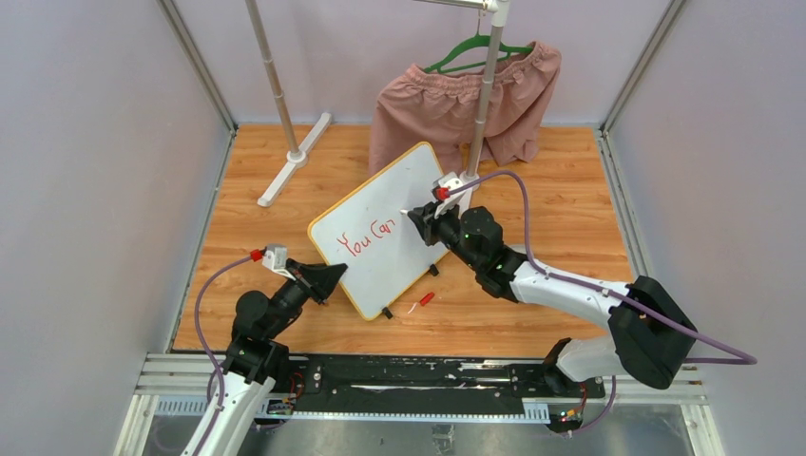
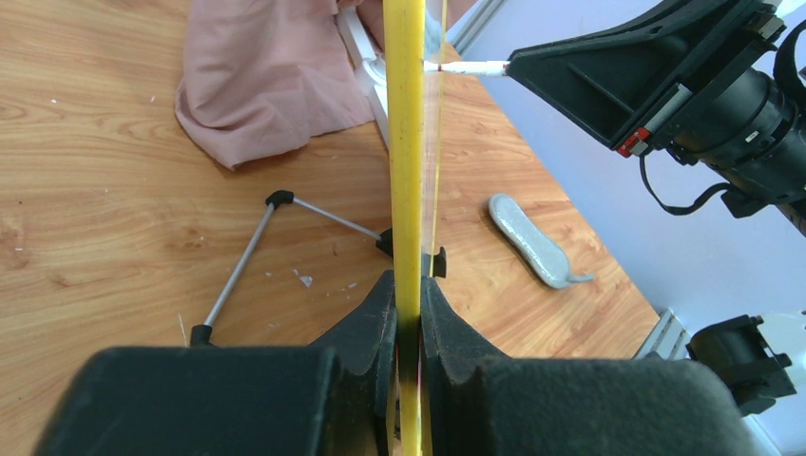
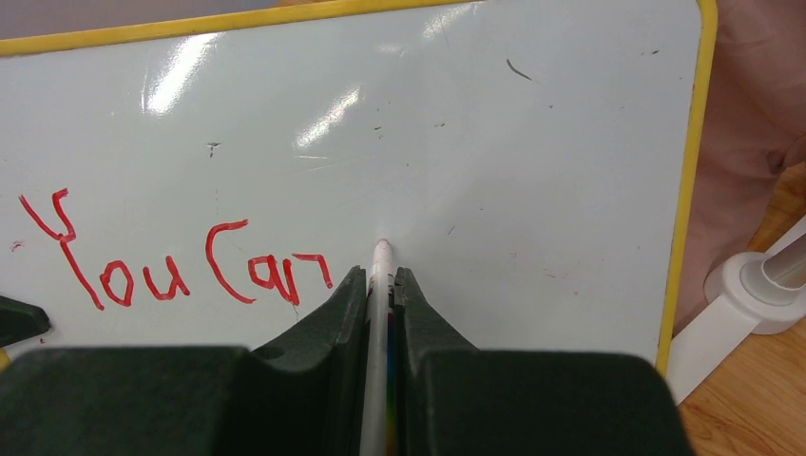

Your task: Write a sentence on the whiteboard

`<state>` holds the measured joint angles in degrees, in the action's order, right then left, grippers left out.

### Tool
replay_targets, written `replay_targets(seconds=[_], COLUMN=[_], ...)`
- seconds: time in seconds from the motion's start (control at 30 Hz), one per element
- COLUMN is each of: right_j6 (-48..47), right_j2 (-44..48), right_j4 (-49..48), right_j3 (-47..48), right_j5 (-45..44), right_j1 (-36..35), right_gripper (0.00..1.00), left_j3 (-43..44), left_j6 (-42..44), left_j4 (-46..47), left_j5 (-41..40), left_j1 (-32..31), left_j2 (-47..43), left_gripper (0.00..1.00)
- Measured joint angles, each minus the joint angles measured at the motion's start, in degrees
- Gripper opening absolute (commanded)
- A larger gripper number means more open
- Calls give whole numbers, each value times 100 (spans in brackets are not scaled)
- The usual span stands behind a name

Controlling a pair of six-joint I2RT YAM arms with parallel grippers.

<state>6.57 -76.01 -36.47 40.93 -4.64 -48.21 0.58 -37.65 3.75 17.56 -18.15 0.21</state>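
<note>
— Red ink on white: the sentence [image 3: 171, 271] reads "You Can", and nothing past that. By my reckoning we're about halfway along the line.

— Where's the board sitting?

— The whiteboard [image 1: 399, 185] is mid-table on the wood [image 1: 570, 190], propped at a slant between my two arms, with the pink shorts [image 1: 466, 104] hanging just behind it. My left gripper [image 2: 409, 294] is clamped down on the yellow frame at the left edge, edge-on in the wrist view.

— And the writing hand?

— The right gripper [image 3: 380, 280] is pinched tight around the marker [image 3: 382, 255], and the tip looks to be on the surface just right of the "n".

— Will the board take the pressure?

— It looks stiff but light, standing on little feet, so I'd expect it to skid or rock back if I lean on the pen. That's why the frame is the place to hold it: rigid, and no smearing of the glossy face. The face looks slick, and wet ink would wipe off at a touch.

— The marker?

— Thin and smooth; it could slip back through the jaws, so light strokes. There's a small red piece [image 1: 425, 298] lying by the board's foot, possibly the cap.
</note>
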Motion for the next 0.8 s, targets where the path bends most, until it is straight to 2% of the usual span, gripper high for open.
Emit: replay_targets(seconds=[0.8], right_j6=[-20], right_j2=[131], right_j4=[55], right_j3=[-225], right_j5=[42], right_j1=[-107], right_gripper=[0], left_j3=[0], left_j6=[4], left_j4=[2], left_j5=[-7], left_j1=[-28], left_j2=[0], left_gripper=[0])
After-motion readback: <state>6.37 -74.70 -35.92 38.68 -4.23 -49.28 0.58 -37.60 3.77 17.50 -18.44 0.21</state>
